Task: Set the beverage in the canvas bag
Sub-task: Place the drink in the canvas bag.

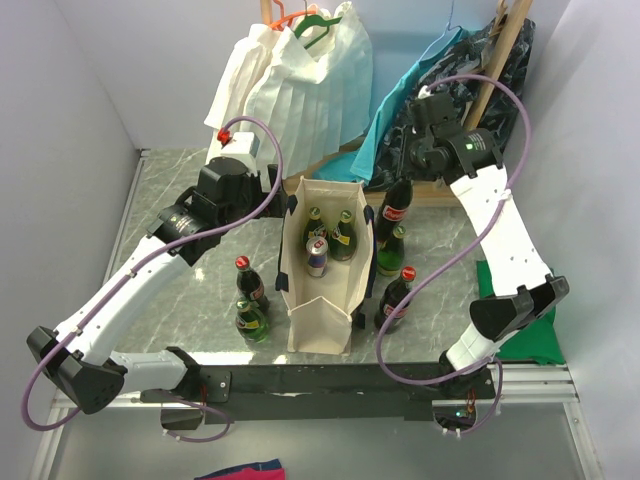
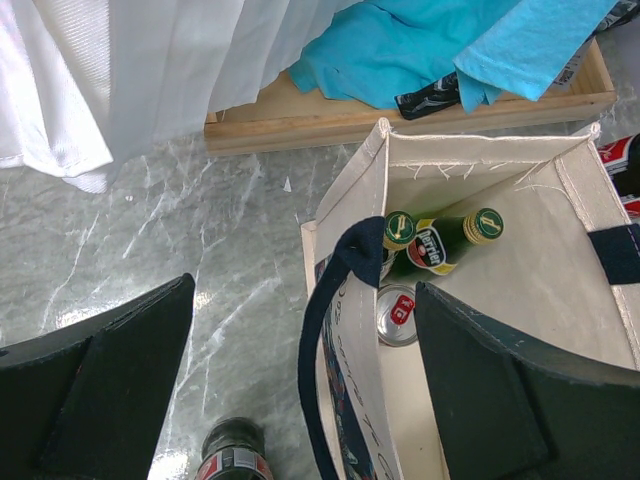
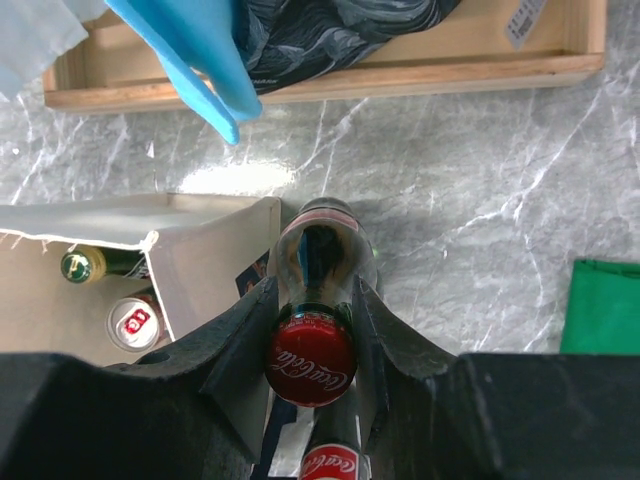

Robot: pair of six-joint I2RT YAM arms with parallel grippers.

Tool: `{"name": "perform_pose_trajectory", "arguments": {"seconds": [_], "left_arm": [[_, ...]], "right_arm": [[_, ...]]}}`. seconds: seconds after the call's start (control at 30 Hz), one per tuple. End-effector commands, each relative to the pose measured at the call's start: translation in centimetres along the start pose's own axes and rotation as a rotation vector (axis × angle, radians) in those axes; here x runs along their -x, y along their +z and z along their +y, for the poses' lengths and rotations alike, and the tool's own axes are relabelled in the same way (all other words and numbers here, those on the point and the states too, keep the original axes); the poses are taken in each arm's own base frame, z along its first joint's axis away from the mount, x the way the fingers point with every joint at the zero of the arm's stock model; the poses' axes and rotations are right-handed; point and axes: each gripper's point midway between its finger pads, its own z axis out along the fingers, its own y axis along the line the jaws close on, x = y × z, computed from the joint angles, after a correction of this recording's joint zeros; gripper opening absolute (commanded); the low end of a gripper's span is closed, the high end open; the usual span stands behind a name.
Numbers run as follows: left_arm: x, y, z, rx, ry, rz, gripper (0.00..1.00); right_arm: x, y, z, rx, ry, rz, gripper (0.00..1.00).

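The cream canvas bag (image 1: 318, 300) with navy handles stands open in the middle of the table. Inside it are two green bottles (image 2: 440, 240) and a red-topped can (image 2: 398, 313). My left gripper (image 1: 284, 197) is open and hangs in the air by the bag's far left corner; it grips nothing. My right gripper (image 3: 312, 330) is shut on the neck of a cola bottle (image 3: 322, 250), just right of the bag's far right corner. The bottle also shows in the top view (image 1: 397, 208).
Left of the bag stand a cola bottle (image 1: 248, 283) and a green bottle (image 1: 252, 320). Right of it stand a green bottle (image 1: 392, 250) and a cola bottle (image 1: 397, 298). A wooden tray (image 2: 300, 115) with clothes sits behind. A white pleated garment (image 1: 300, 85) hangs at the back. A green cloth (image 1: 525, 325) lies at the right.
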Motion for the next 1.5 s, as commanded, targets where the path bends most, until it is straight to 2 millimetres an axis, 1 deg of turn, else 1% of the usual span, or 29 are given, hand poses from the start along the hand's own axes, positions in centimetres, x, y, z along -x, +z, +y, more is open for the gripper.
{"name": "perform_pose_trajectory", "arguments": {"seconds": [0.0,0.03,0.07,0.23,0.57,0.67,0.7,0.77,0.9,1.27,1.47], "left_arm": [[0.5,-0.2,-0.3,-0.023,-0.011,-0.024,0.96],[0.5,-0.3,-0.3,-0.027,-0.011,-0.024,0.96],[0.4,-0.3,-0.3,-0.028,-0.013,-0.022,0.96],[0.1,-0.6,-0.3,-0.033,-0.014,-0.015,0.96],[-0.2,-1.0,-1.2,-0.096,-0.008,-0.008,0.96],[-0.4,-0.9,-1.3,-0.102,-0.006,-0.003,0.96],[-0.3,-0.9,-1.4,-0.104,-0.006,-0.003,0.96],[-0.3,-0.9,-1.4,-0.104,-0.006,-0.002,0.96],[-0.2,-0.8,-1.5,-0.106,-0.005,-0.004,0.96],[-0.2,-0.4,-1.7,-0.110,-0.001,0.002,0.96],[-0.3,-0.2,-1.8,-0.114,-0.002,0.005,0.96]], "right_arm": [[8.5,-7.7,0.5,0.096,0.116,-0.359,0.00],[8.8,-8.1,0.5,0.098,0.119,-0.363,0.00],[8.8,-7.8,0.7,0.097,0.119,-0.357,0.00],[9.9,-8.5,1.1,0.125,0.133,-0.398,0.00],[12.1,-11.2,1.4,0.177,0.152,-0.508,0.00],[12.5,-11.6,1.6,0.188,0.147,-0.524,0.00],[12.9,-12.1,1.5,0.191,0.150,-0.537,0.00],[13.0,-11.8,1.6,0.188,0.147,-0.532,0.00],[13.7,-12.5,1.5,0.194,0.160,-0.565,0.00],[15.5,-16.6,1.2,0.241,0.184,-0.687,0.00],[15.9,-18.2,1.1,0.269,0.198,-0.722,0.00]]}}
